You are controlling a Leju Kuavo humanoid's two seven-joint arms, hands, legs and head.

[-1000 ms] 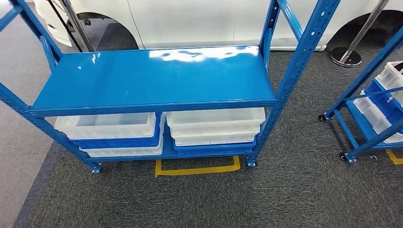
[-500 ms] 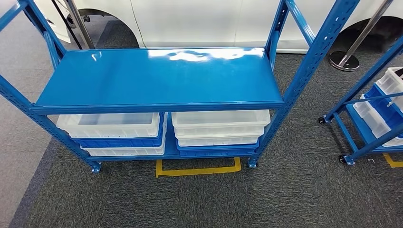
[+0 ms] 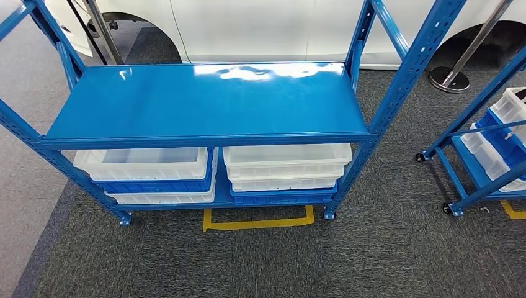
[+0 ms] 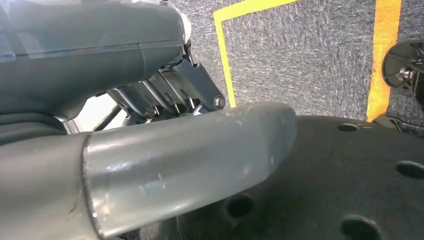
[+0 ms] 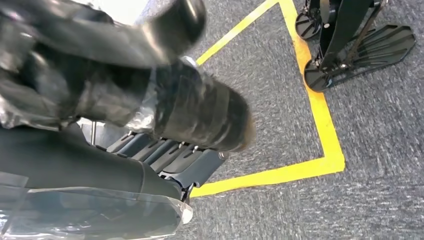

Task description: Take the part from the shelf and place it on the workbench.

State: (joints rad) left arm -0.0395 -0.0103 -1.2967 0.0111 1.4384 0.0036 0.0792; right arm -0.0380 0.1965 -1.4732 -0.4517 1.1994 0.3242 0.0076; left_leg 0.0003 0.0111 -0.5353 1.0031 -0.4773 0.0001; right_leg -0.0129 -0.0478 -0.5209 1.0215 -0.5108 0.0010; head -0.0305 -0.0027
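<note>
The blue shelf (image 3: 205, 99) stands in front of me in the head view, and its top board is bare. In the right wrist view my right hand (image 5: 150, 100) holds nothing, its dark thumb (image 5: 205, 117) wrapped in shiny plastic and stretched out above grey carpet. My left hand (image 4: 165, 150) hangs over the carpet in the left wrist view, its thick grey thumb stretched out and nothing in its grasp.
White and blue bins (image 3: 146, 164) (image 3: 285, 158) are stacked on the shelf's bottom level. A second blue rack with bins (image 3: 490, 143) stands at the right. Yellow tape (image 3: 257, 222) marks the carpet. Behind the shelf are a white car (image 3: 260, 25) and a stanchion base (image 3: 451, 74).
The whole head picture has shifted a little since one second ago, so the camera moved; the shelf looks slightly nearer. Nothing on the shelf has moved.
</note>
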